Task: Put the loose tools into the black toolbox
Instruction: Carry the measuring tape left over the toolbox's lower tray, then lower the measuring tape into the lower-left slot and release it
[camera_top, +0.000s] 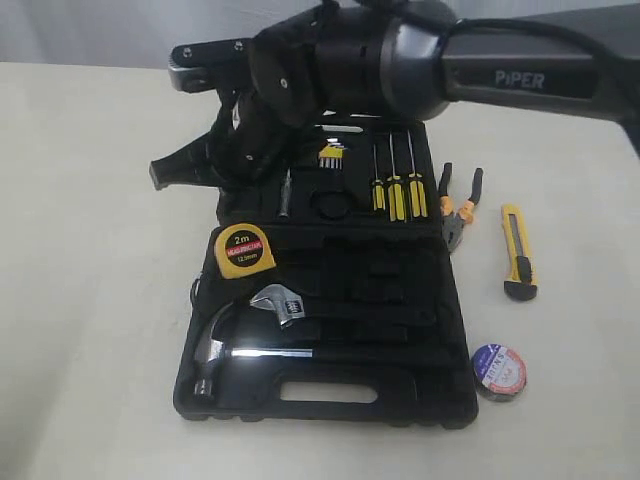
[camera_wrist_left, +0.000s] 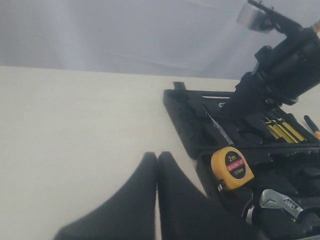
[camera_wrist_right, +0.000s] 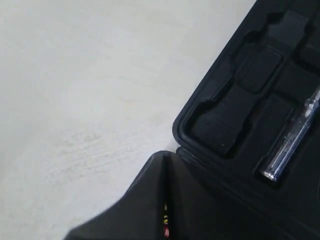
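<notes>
Lying open on a matte cream worktop (camera_top: 90, 300) (faintly scuffed in the right wrist view), the black toolbox (camera_top: 420, 400) is seen as a moulded plastic case with tool-shaped recesses and a slot handle along its near edge. The rounded yellow "2m" tape measure (camera_top: 245, 250) is seated in the near half, at its far left corner. Close by, a bright steel adjustable wrench (camera_top: 280, 302) and a polished hammer (camera_top: 215, 350) are held in their recesses. Three yellow-and-black-handled screwdrivers (camera_top: 398, 185) are laid side by side in the far half, where a clear-bodied tester pen (camera_wrist_right: 290, 145) is also lodged.

On the worktop to the right of the case, the orange-and-black-handled pliers (camera_top: 458, 212) are found just beside the rim. The slim yellow-black utility knife (camera_top: 518, 252) is found further right, and the black tape roll (camera_top: 499, 372) by the near right corner.

The right end effector (camera_wrist_right: 166, 160) is held over the case's far left corner, its tapered black fingers pressed together on nothing. The left end effector (camera_wrist_left: 156, 167) is likewise closed and empty, above bare worktop left of the case. A pale grey backdrop (camera_wrist_left: 125, 35) is seen behind.
</notes>
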